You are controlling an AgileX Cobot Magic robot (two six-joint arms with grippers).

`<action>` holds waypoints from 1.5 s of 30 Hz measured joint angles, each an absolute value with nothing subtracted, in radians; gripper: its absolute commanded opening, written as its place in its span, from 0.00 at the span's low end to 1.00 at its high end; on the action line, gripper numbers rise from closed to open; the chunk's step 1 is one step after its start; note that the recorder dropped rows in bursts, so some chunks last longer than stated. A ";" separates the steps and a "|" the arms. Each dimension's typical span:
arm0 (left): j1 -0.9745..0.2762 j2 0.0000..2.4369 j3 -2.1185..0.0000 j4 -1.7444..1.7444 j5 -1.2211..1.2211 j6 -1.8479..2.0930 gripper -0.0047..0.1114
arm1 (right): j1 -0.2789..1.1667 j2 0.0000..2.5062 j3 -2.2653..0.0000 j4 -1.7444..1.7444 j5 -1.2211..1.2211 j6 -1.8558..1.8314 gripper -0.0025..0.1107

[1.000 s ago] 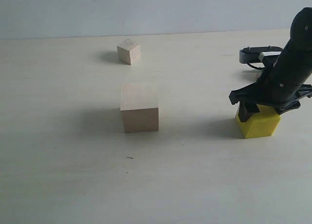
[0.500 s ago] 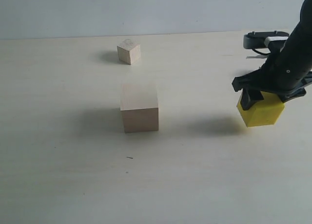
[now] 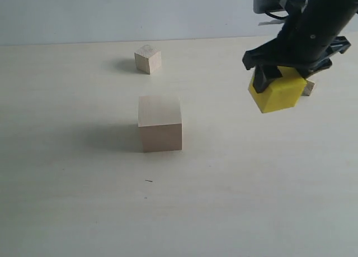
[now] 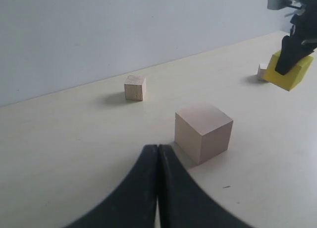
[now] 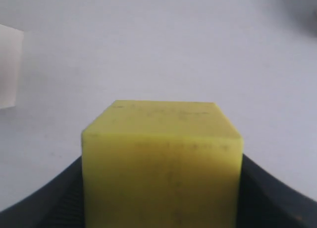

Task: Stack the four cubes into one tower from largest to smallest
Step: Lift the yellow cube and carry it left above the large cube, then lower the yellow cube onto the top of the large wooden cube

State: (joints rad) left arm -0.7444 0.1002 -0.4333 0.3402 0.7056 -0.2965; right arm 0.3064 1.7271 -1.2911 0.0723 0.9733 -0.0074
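The largest pale wood cube [image 3: 160, 123] [image 4: 203, 132] stands on the table near the middle. Behind it, farther back, sits the smaller pale wood cube [image 3: 147, 59] [image 4: 134, 87]. My right gripper [image 3: 281, 80] [image 5: 163, 188] is shut on the yellow cube [image 3: 278, 95] [image 4: 290, 73] [image 5: 163, 158] and holds it tilted in the air, right of the large cube. The tiny wood cube [image 3: 309, 88] [image 4: 262, 71] peeks out on the table just behind the yellow one. My left gripper [image 4: 158, 149] is shut and empty, high above the table; the exterior view does not show it.
The pale tabletop [image 3: 67, 201] ends at a grey-white wall [image 3: 112, 11] at the back. A small dark speck [image 3: 149, 181] lies in front of the large cube. A pale block edge [image 5: 9, 72] shows at the side of the right wrist view.
My right gripper has lifted the yellow cube off the table and carried it up and left, toward the large cube. The tiny cube behind it now shows. The other cubes stayed put.
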 measured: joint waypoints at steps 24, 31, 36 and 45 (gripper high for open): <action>-0.744 0.053 -0.433 0.342 0.706 -0.297 0.05 | 0.658 1.917 -1.674 -0.013 1.162 0.295 0.02; -0.744 0.040 -0.433 0.344 0.706 -0.297 0.05 | 0.708 1.992 -1.787 -0.017 1.210 0.378 0.02; -0.744 0.040 -0.433 0.344 0.706 -0.297 0.05 | 0.708 2.074 -1.861 -0.014 1.220 0.408 0.02; -0.744 0.040 -0.433 0.348 0.706 -0.297 0.05 | 0.714 2.148 -1.938 0.000 1.223 0.465 0.02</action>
State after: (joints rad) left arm -0.7444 0.0401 -0.4333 0.3480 0.7056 -0.2965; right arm 0.7145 2.1480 -1.9376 0.0000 1.2227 0.4652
